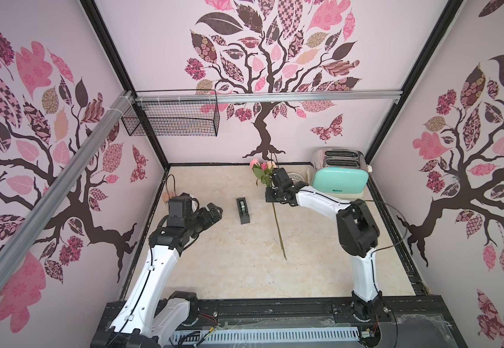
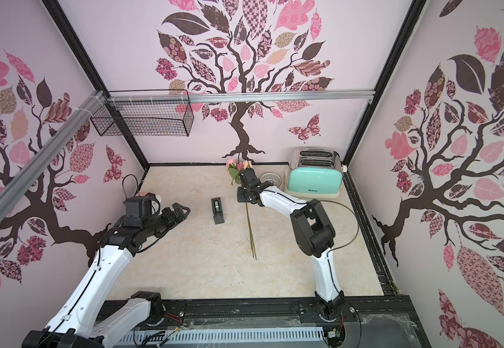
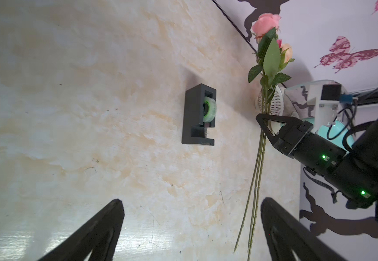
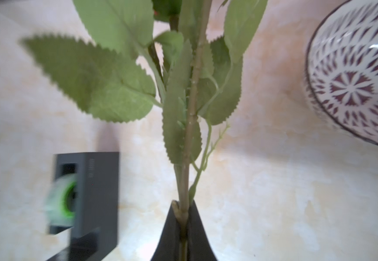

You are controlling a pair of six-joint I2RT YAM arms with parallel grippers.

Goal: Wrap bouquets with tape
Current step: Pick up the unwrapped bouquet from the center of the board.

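Two arms over one marble-look bench (image 1: 229, 271). Left jaws: wide open, empty, apart from the tape (image 1: 240, 206) in its black dispenser (image 1: 243, 217), mid-bench. Bouquets (image 4: 191, 108): stems pinched in closed right jaws. Patterned bowl (image 4: 353, 85). Mint toaster (image 1: 338, 180), green label too blurred to read.

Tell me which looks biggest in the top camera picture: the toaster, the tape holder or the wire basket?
Largest to smallest:
1. the wire basket, though it hangs up high, probably nearer the camera, so that's unsure
2. the toaster
3. the tape holder, clearly the smallest
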